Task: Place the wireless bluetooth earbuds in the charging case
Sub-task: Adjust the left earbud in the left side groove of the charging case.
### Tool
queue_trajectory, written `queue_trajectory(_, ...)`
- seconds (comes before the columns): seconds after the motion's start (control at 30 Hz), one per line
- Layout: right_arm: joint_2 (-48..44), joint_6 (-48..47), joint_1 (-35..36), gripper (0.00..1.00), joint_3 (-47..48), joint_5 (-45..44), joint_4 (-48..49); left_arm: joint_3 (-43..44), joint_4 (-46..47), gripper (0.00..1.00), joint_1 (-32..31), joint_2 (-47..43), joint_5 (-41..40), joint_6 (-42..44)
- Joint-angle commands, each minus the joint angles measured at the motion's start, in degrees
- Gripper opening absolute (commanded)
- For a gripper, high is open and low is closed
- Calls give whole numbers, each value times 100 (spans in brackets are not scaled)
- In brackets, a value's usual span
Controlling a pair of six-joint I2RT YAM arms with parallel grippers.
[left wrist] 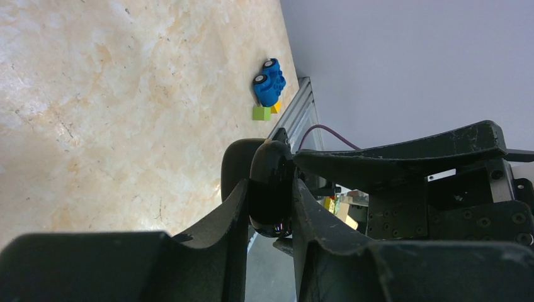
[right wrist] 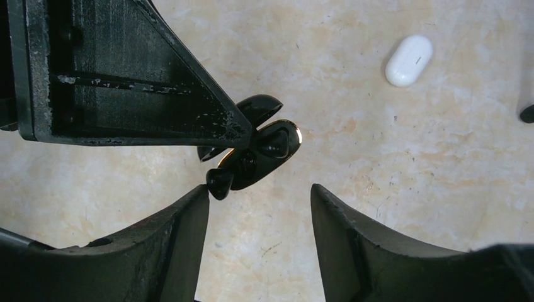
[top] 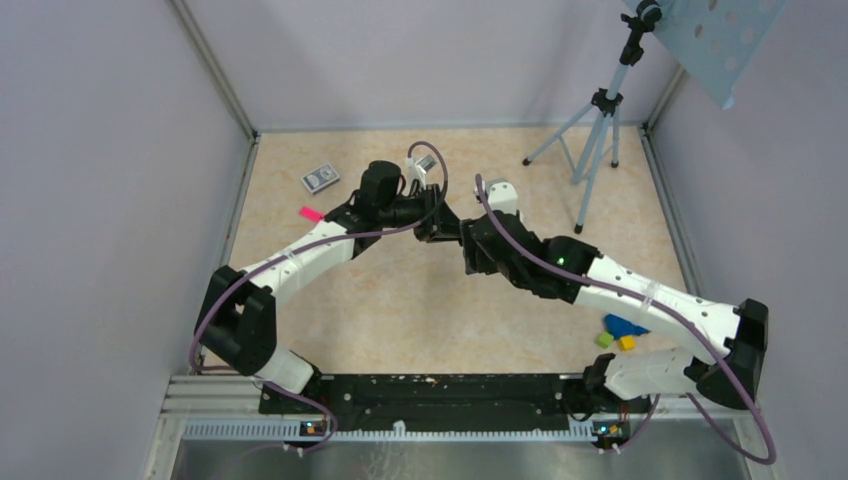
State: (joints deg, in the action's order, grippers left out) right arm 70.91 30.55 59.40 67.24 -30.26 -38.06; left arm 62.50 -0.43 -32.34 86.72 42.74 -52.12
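Charging case (right wrist: 264, 151) first: it's up off the table (right wrist: 409, 157), pinched in my left gripper (left wrist: 271, 189), whose two fingers are clamped on its flanks. From the left wrist I see the glossy black shell edge-on, squeezed right between them

From the right wrist the case looks hinged open, one half splayed up and away and the other facing me. Its long axis runs on a slant, low on my left to high on my right. There's a small dark lump at the low end; that's one of the earbuds

My right gripper (right wrist: 259, 195) hangs just short of the case with its jaws spread apart and nothing between them. The case sits straight ahead of the gap, a touch nearer my left-hand fingertip than the other. So the left arm has the case, and the right is the free one, close in and lined up on the opening

Earbuds: I can't pick out any tiny white bits in these views, but the buds are black and already at the case, one sitting in it and another at its low end

Further out, a white pill-shaped object (right wrist: 409, 60) lies flat on the table well beyond the case, up and to the right. It's much bigger than an earbud should be
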Motion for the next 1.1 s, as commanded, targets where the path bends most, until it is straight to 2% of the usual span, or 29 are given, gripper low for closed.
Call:
queue_trajectory(0.0,-267,6,14,59,109,-246,-117,23,144,0,23,-222,40,97)
queue_trajectory(0.5,-406,-41,-168,55,-27,-142,-164,25,117,0,30,-235,5,113)
queue_trajectory(0.73,-808,-287,-151,55,-154,342,422,34,113,0,34,-202,15,105)
queue_trajectory(1.07,-3,-383,17,60,191,317,238,60,69,0,29,-208,-12,127)
